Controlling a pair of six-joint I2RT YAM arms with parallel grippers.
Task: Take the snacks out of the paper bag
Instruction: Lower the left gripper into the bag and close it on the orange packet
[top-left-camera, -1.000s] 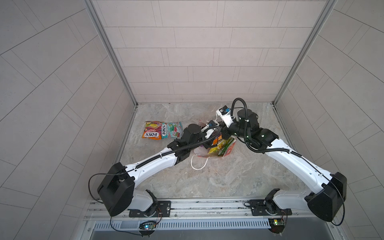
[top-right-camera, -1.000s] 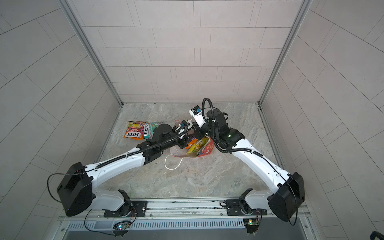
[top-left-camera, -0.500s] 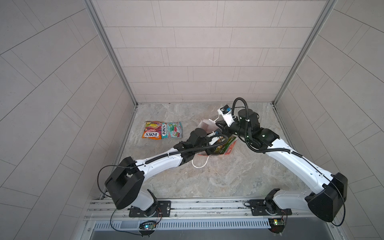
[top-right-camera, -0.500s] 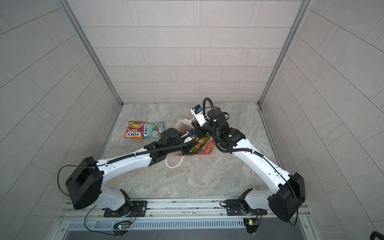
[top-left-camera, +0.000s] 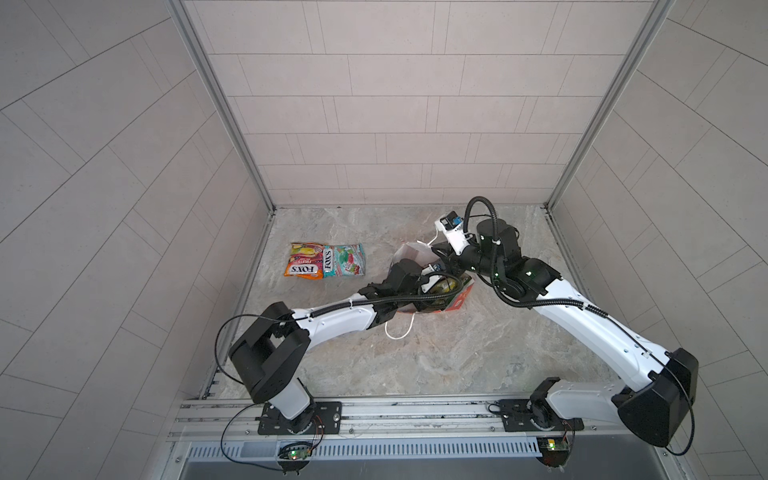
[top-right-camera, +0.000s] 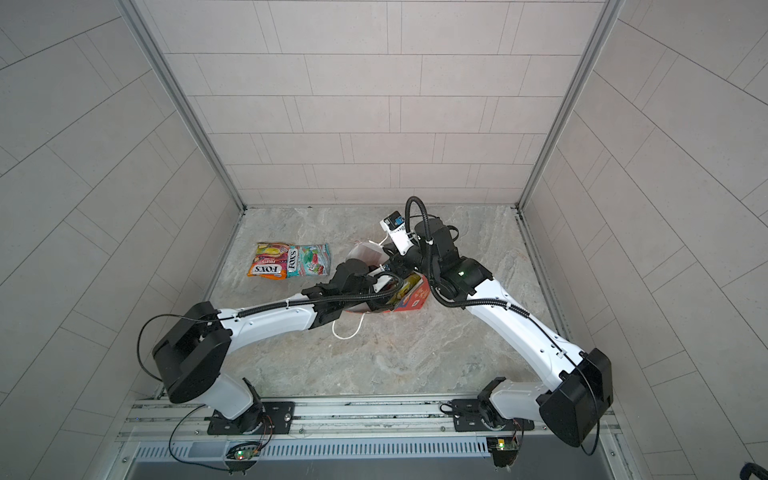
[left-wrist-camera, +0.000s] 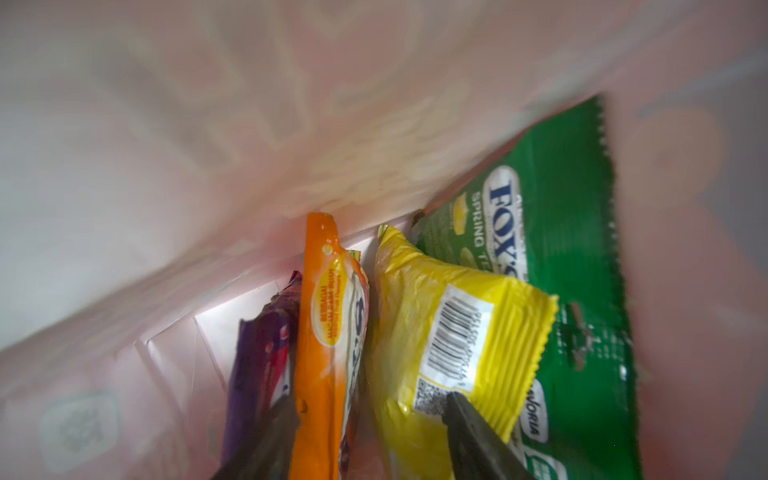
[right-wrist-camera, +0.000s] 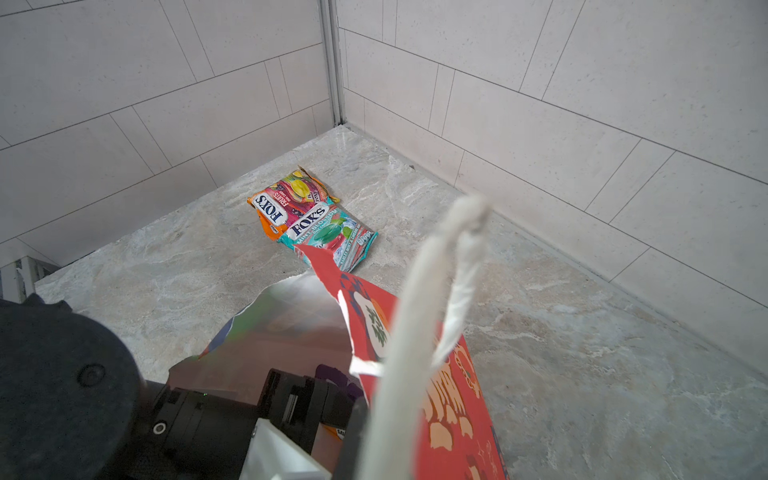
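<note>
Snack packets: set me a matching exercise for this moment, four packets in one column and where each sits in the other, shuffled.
Packets
1. teal packet
2. yellow packet
3. green packet
4. purple packet

Places
A. in the paper bag, between the orange packet and the green one
B. on the table, beside the orange FRUITS packet
C. in the bag, end of the row, next to the orange one
D. in the bag, end of the row, next to the yellow one

Pairs: 1-B, 2-A, 3-D, 4-C
</note>
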